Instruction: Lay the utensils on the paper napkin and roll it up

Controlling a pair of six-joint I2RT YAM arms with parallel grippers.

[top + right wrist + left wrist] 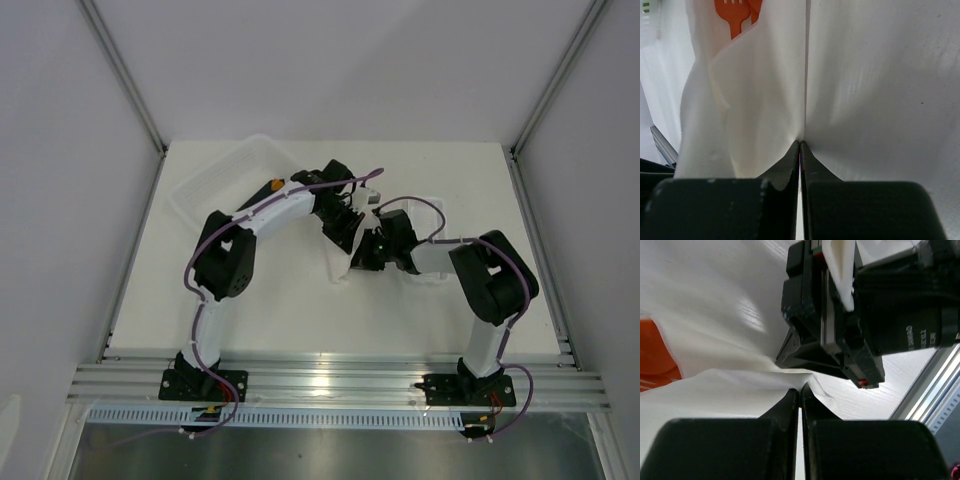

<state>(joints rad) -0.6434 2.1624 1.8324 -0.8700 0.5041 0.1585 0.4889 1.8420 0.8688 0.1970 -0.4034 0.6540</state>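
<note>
One paper napkin [765,100] sits mid-table, lifted into creases between the two arms. The right wrist view shows a fork [733,20], tines poking past the napkin's far edge, with a second orange piece [756,5] just beside it. The left wrist view shows only one orange patch [655,357], and the top view hides the utensils behind the arms. The right gripper [800,145] and left gripper [800,389] are each pinched tight on a napkin fold. One translucent bin [215,185] stands on the table [300,320], far left.

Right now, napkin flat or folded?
Partly folded, not flat: the napkin is creased and lifted, pinched by the left gripper and right gripper; the fork peeks past the fold.
</note>
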